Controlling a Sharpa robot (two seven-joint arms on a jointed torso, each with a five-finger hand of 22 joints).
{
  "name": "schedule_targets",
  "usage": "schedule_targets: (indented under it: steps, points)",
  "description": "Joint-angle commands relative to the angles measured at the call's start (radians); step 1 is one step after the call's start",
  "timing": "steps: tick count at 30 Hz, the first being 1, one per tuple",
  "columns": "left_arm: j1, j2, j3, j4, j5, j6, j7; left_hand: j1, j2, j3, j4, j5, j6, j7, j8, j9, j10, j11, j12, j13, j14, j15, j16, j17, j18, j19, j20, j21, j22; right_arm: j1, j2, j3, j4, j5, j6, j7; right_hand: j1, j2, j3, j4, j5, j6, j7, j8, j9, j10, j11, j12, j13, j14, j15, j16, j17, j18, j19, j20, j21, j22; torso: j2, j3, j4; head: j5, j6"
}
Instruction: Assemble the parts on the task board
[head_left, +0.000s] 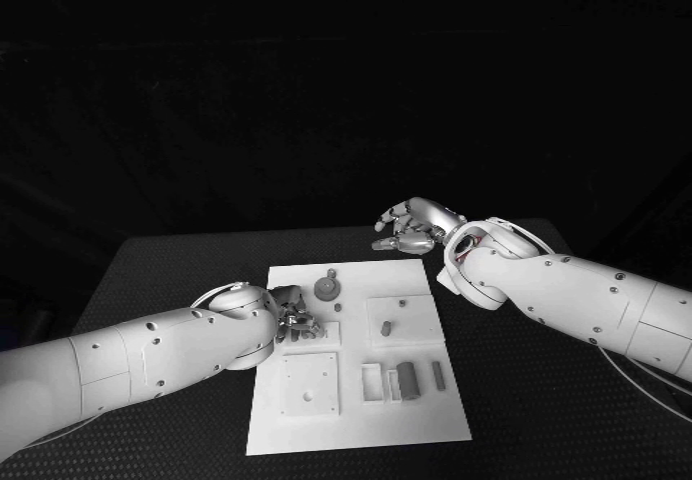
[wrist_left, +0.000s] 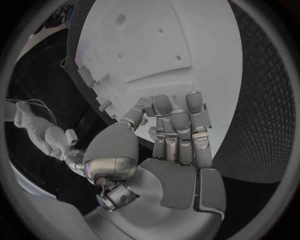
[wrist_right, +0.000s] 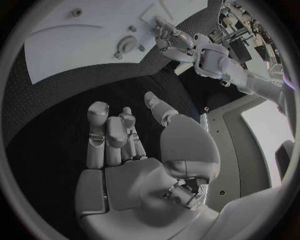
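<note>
White task board (head_left: 361, 430) flat mid-table on black table (head_left: 173, 270), long axis running away from robot. Nearest on board: square raised plate (head_left: 310, 384) toward its left near corner; just right of that, open white trays with thick grey cylinder (head_left: 407, 380) and thin grey strip (head_left: 438, 375) beside them. Further in: small grey peg (head_left: 385, 326) standing on a raised plate right of board centre. Left hand (head_left: 293, 318) at board's left edge, about mid-length, fingers over the board surface, curled side by side in left wrist view (wrist_left: 178, 135); fingertips close to a small part at the board, contact or grip cannot tell. Beyond that: round grey part (head_left: 329, 290) with small knob on board's far half, left of centre. Farthest: right hand (head_left: 411, 228) raised past board's far right corner, off the board, well apart from all parts; fingers loosely curled, apart, nothing in it (wrist_right: 119, 137).
</note>
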Motion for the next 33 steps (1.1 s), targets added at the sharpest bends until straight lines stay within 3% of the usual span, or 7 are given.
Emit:
schedule_targets:
  steps: [1, 17, 27, 33]
  points:
    - [-0.007, 0.002, -0.004, 0.001, 0.028, -0.011, -0.022, 0.057, 0.07, -0.002, -0.003, 0.003, 0.007, 0.002, 0.0, 0.001, -0.001, -0.002, 0.004, -0.001, 0.0, -0.005, 0.005, -0.001, -0.014, -0.001, -0.007, 0.004, 0.02, 0.0, 0.0, 0.0, 0.001, -0.001, 0.012, 0.003, -0.011, -0.003, 0.002, 0.006, 0.004, -0.013, 0.017, -0.002, 0.0, -0.005, 0.001, 0.003, -0.002, -0.001, 0.004, -0.006, 0.002, 0.063, 0.0, -0.005, -0.006, 0.014, 0.0, 0.0005, -0.0007, 0.0, 0.0]
    - [-0.008, 0.005, -0.006, 0.008, 0.012, -0.022, -0.028, 0.06, 0.08, 0.0, -0.003, 0.003, 0.01, 0.001, 0.002, 0.003, 0.001, -0.004, 0.007, -0.001, 0.002, -0.007, 0.009, -0.002, -0.014, 0.001, -0.008, 0.006, 0.021, 0.0, 0.0, 0.0, 0.002, -0.001, 0.012, 0.002, -0.011, -0.004, 0.003, 0.007, 0.004, -0.013, 0.017, -0.002, 0.0, -0.006, 0.001, 0.003, -0.002, -0.001, 0.004, -0.006, 0.002, 0.063, 0.001, -0.005, -0.006, 0.015, 0.0, 0.0004, 0.0, 0.001, 0.001]
    - [-0.009, 0.004, -0.013, 0.017, -0.064, -0.014, -0.019, 0.062, 0.045, 0.027, 0.003, 0.002, 0.013, -0.001, 0.004, 0.003, 0.003, -0.005, 0.01, -0.002, 0.003, -0.008, 0.011, -0.006, -0.014, 0.005, -0.008, 0.007, 0.02, 0.0, -0.001, 0.0, 0.003, -0.001, 0.013, 0.002, -0.011, -0.004, 0.003, 0.007, 0.004, -0.013, 0.017, -0.002, 0.0, -0.006, 0.001, 0.003, -0.002, -0.001, 0.004, -0.006, 0.002, 0.063, 0.001, -0.005, -0.006, 0.015, 0.0, 0.0, 0.0001, 0.002, 0.001]
    - [-0.009, 0.004, -0.014, 0.018, -0.082, -0.013, -0.016, 0.047, 0.007, 0.039, 0.013, 0.002, 0.015, -0.001, 0.005, 0.002, 0.005, -0.005, 0.011, -0.003, 0.005, -0.008, 0.013, -0.009, -0.014, 0.008, -0.008, 0.008, 0.019, 0.0, -0.003, 0.0, 0.003, -0.001, 0.013, 0.001, -0.011, -0.004, 0.003, 0.007, 0.004, -0.013, 0.017, -0.003, 0.0, -0.006, 0.001, 0.003, -0.002, -0.001, 0.004, -0.006, 0.002, 0.063, 0.001, -0.005, -0.006, 0.015, 0.0, 0.0, -0.0007, 0.001, 0.001]
